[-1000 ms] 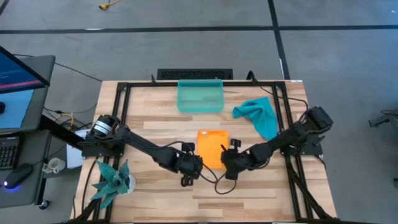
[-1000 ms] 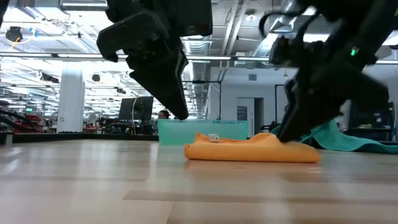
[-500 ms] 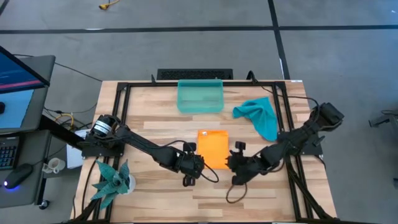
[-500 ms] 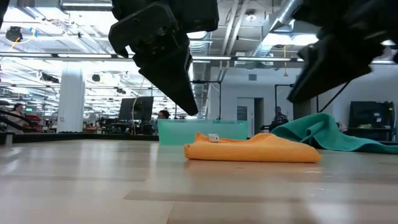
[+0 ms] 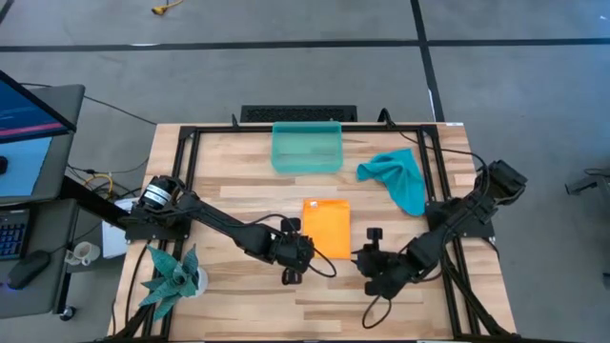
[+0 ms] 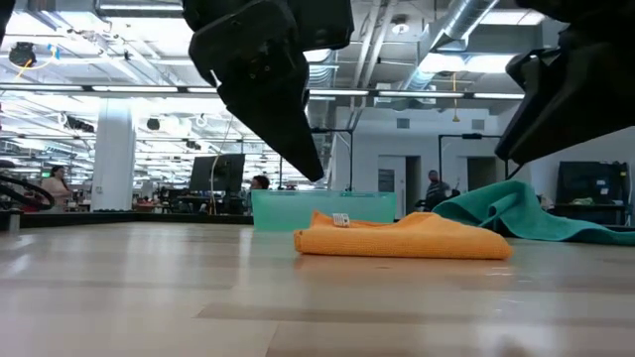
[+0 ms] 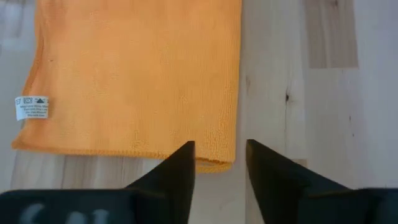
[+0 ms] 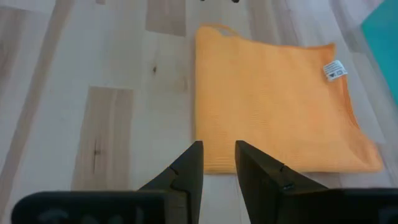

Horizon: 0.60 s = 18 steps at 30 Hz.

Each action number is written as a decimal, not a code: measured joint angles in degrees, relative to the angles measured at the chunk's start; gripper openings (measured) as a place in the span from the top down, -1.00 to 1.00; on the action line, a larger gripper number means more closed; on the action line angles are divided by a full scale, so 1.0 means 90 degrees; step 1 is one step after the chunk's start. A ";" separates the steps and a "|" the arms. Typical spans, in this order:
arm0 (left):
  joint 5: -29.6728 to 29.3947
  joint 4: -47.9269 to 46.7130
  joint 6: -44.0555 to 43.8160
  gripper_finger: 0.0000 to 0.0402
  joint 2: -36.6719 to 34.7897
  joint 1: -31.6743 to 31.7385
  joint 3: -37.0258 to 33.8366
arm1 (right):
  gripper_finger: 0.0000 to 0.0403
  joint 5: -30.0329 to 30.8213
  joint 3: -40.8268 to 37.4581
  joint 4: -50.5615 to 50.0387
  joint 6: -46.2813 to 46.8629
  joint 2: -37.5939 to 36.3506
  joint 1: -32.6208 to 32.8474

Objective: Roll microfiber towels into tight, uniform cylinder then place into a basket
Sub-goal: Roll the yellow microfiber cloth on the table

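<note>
The orange microfiber towel [image 5: 325, 227] lies folded flat in the middle of the table, its white label [image 7: 31, 107] at the far left corner. My left gripper [image 7: 219, 155] hovers open over the towel's near left corner without touching it. My right gripper [image 8: 217, 155] stands open and raised off the towel's right side, toward the near edge, with nothing between its fingers. The teal towel [image 5: 396, 177] lies crumpled at the right. The sea-green basket [image 5: 307, 147] stands at the far middle.
A black metal frame [image 5: 186, 171] runs along the table's sides. A spiky teal plant [image 5: 172, 274] stands at the near left corner. Bare wood [image 5: 324, 305] lies between the towel and the near edge.
My right gripper has drawn back from the orange towel's right end, rising and going toward the table's near right. The towel lies where it was.
</note>
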 joint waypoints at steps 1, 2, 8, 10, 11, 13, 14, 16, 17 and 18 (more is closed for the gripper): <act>-0.0001 0.0035 0.0006 0.23 0.0000 0.0002 0.0000 | 0.42 0.0002 0.0000 0.0021 0.0000 0.0000 -0.0014; -0.0003 0.0062 0.0059 0.19 0.0000 -0.0001 0.0000 | 0.42 -0.0001 0.0000 0.0016 0.0000 0.0000 -0.0040; -0.0015 0.0321 0.0487 0.07 0.0000 -0.0001 -0.0002 | 0.42 -0.0068 0.0000 0.0159 0.0002 0.0000 -0.0180; -0.0013 0.0321 0.0594 0.07 0.0000 -0.0015 -0.0002 | 0.42 -0.0074 0.0000 0.0200 0.0002 0.0000 -0.0209; -0.0011 0.0321 0.0639 0.07 -0.0002 -0.0026 -0.0004 | 0.42 -0.0090 0.0000 0.0219 0.0002 0.0000 -0.0223; -0.0004 0.0361 0.0734 0.08 -0.0002 -0.0070 -0.0036 | 0.42 -0.0096 0.0000 0.0255 0.0002 0.0000 -0.0239; 0.0014 0.0468 0.0790 0.09 -0.0005 -0.0086 -0.0095 | 0.42 -0.0095 0.0000 0.0272 0.0002 0.0000 -0.0241; 0.0071 0.0885 0.1021 0.10 -0.0005 -0.0109 -0.0290 | 0.42 -0.0095 0.0000 0.0305 0.0002 0.0000 -0.0243; 0.0158 0.1146 0.1192 0.10 -0.0005 -0.0114 -0.0401 | 0.42 -0.0095 0.0000 0.0305 0.0000 0.0000 -0.0243; 0.0256 0.1414 0.1384 0.10 -0.0005 -0.0117 -0.0499 | 0.42 -0.0095 0.0000 0.0305 0.0000 0.0000 -0.0241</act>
